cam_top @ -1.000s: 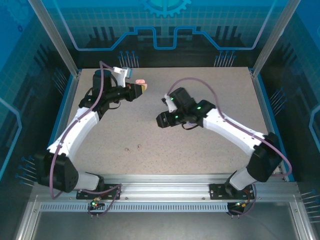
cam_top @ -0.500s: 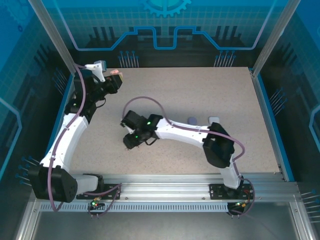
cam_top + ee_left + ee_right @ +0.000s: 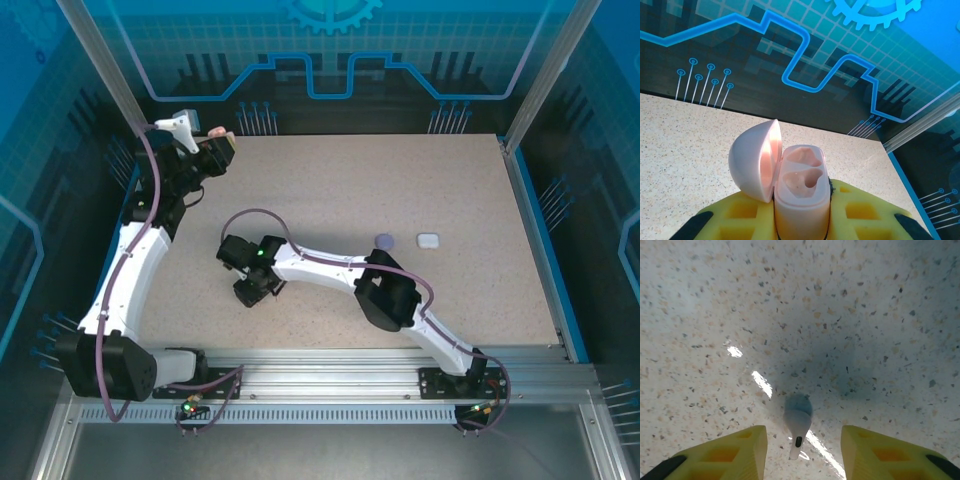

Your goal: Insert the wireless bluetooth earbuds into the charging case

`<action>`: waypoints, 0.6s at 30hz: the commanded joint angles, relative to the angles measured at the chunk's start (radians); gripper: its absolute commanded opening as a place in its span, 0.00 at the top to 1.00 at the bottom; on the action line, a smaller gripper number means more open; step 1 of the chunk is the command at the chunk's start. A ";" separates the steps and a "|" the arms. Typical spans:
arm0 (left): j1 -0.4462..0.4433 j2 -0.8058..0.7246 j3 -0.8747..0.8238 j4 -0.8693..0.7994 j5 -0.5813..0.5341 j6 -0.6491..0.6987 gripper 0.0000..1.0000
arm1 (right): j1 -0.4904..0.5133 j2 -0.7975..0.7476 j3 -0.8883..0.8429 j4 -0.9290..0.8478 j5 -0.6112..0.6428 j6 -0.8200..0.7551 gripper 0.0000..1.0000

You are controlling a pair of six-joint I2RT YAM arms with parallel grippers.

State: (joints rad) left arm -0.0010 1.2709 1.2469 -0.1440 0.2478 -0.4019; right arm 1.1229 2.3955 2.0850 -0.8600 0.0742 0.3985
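Holding the pink charging case (image 3: 801, 185) tight between its yellow fingers (image 3: 735, 220), the left claw (image 3: 802, 212) is up at 11 o'clock on the table (image 3: 450, 180), right by the far left corner. The lid (image 3: 754, 162) of the case swings open toward 9 o'clock, and two hollow cups show inside. The bottom of the case and most of the fingers are cut off by the lower edge of the left wrist view. From above, the case is just a small pink spot at the tip of the claw.

The right claw (image 3: 802, 440) hangs low at 8 o'clock from the middle of the table. Its two fingers stand apart, and a white earbud (image 3: 798, 419) lies on the table between them, touching neither one. The earbud's round head points to 12 o'clock and its stem to 6 o'clock in the right wrist view. From above, the claw covers the earbud.

A purple case (image 3: 385, 240) and a white case (image 3: 428, 240) lie near each other, at 3 o'clock from the middle. They are too small to tell if their lids are up.

The left claw is close to the metal post (image 3: 110, 80) and the table's edge. The right arm (image 3: 330, 270) stretches across the near half, from 5 o'clock to 8 o'clock. Wide bare table lies from 12 to 2 o'clock.
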 commanded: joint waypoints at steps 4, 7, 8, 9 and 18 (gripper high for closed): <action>0.011 0.006 0.042 0.019 0.012 -0.018 1.00 | 0.004 0.057 0.076 -0.078 -0.012 0.000 0.58; 0.012 0.007 0.040 0.022 0.013 -0.019 1.00 | 0.005 0.068 0.086 -0.085 -0.014 0.007 0.58; 0.010 0.007 0.039 0.023 0.015 -0.018 1.00 | 0.006 0.073 0.092 -0.089 -0.015 0.009 0.58; 0.012 0.008 0.039 0.023 0.015 -0.017 1.00 | 0.006 0.076 0.097 -0.092 -0.013 0.013 0.59; 0.013 0.008 0.034 0.027 0.018 -0.017 1.00 | 0.017 0.120 0.152 -0.138 0.002 0.029 0.61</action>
State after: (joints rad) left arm -0.0006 1.2762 1.2549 -0.1432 0.2508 -0.4137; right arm 1.1259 2.4882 2.2036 -0.9485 0.0719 0.4107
